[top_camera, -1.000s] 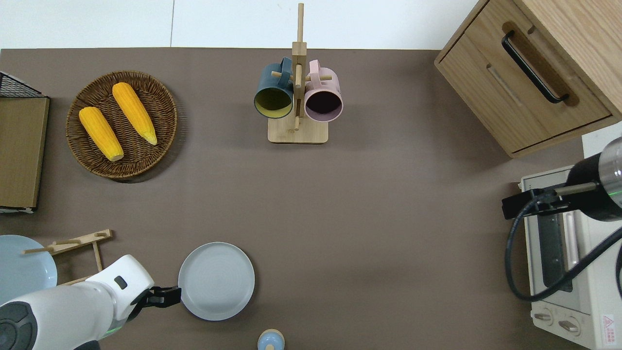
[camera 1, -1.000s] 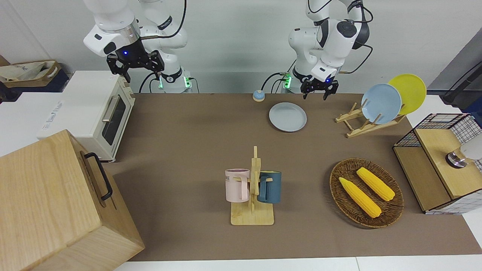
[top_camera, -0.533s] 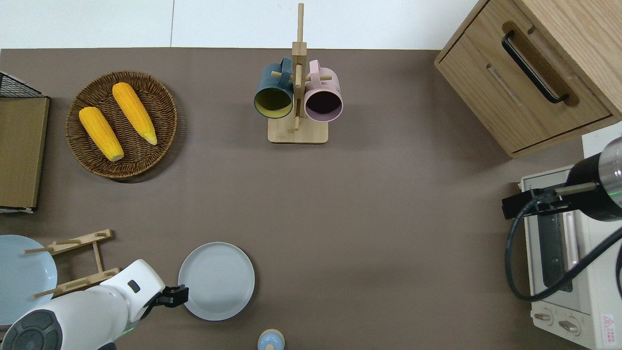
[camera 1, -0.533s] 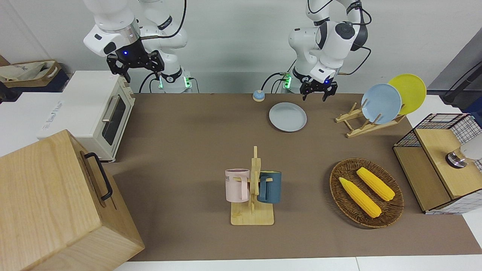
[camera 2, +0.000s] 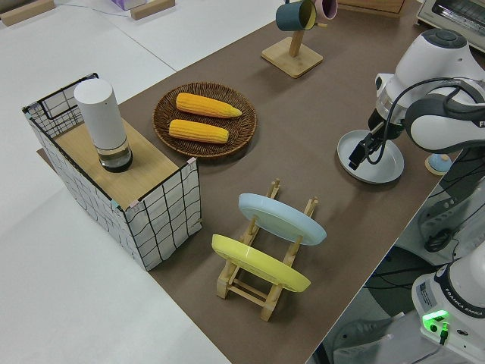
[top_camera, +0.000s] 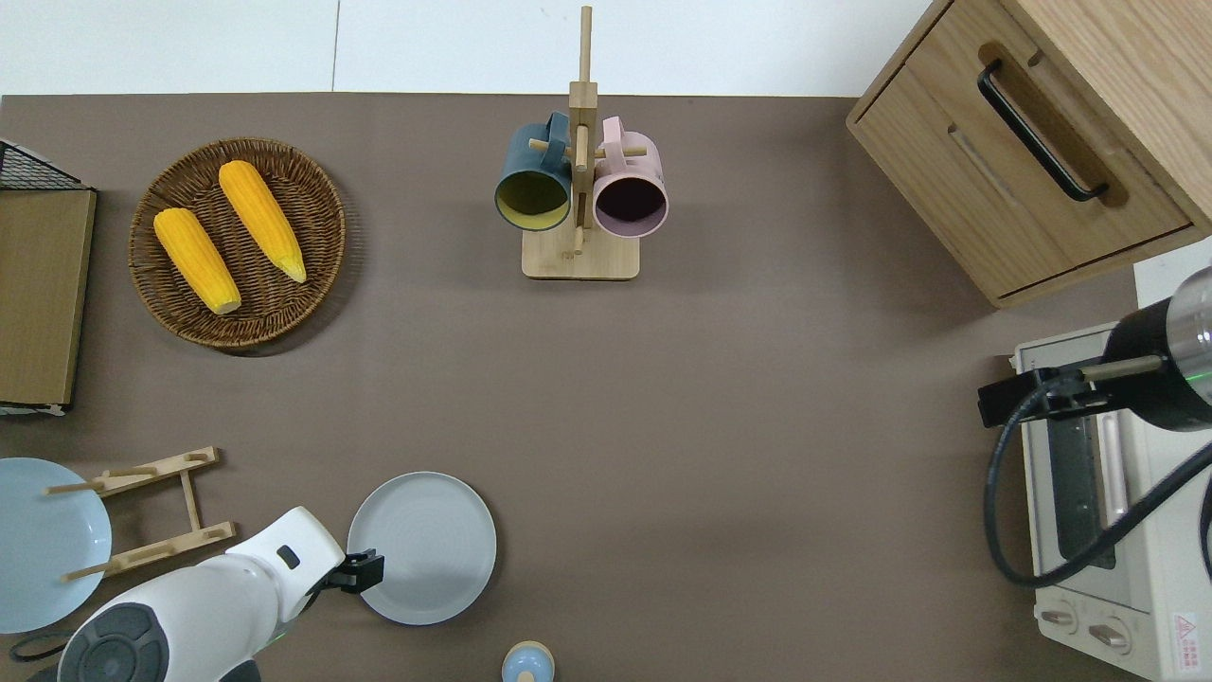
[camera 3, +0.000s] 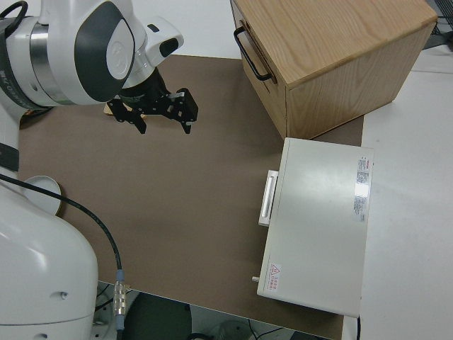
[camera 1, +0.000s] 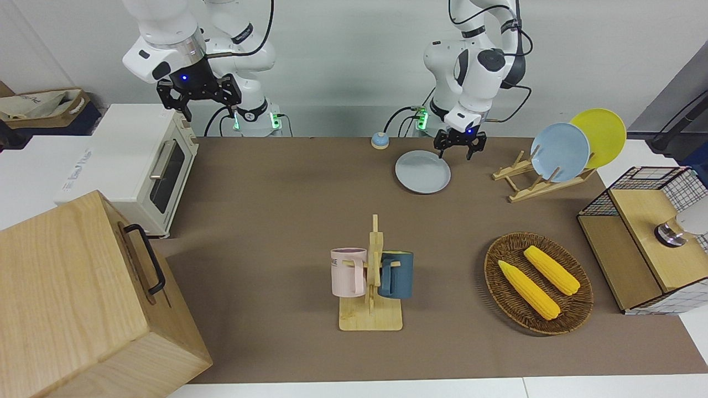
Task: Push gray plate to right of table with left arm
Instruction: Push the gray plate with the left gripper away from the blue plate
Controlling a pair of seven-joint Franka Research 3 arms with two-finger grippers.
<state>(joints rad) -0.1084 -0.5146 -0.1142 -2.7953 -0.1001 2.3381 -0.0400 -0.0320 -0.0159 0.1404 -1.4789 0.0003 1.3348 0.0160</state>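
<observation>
Gray plate [top_camera: 421,547] lies flat on the brown table [top_camera: 739,455], close to the robots' edge and toward the left arm's end, between the wooden plate rack [top_camera: 151,511] and a small blue bell [top_camera: 527,662] that sits slightly nearer the robots. Left gripper [top_camera: 363,571] hangs at the plate's rim on the rack side, low over that edge; the front view shows its fingers [camera 1: 440,148] spread apart, nothing between them. Actual contact with the rim cannot be told. Right arm is parked, its gripper [camera 1: 199,94] with fingers apart. Plate looks rigid, shallow and matte, probably ceramic or melamine: moderately light, likely to slide readily on the smooth table covering, but liable to chip if struck hard. No grasp needed; best contact is judged to be low on the outer rim wall, on the side facing the rack, in line with the plate's centre. An off-centre push would probably spin it or let it slip off the fingers. The bell stands near the likely path.
</observation>
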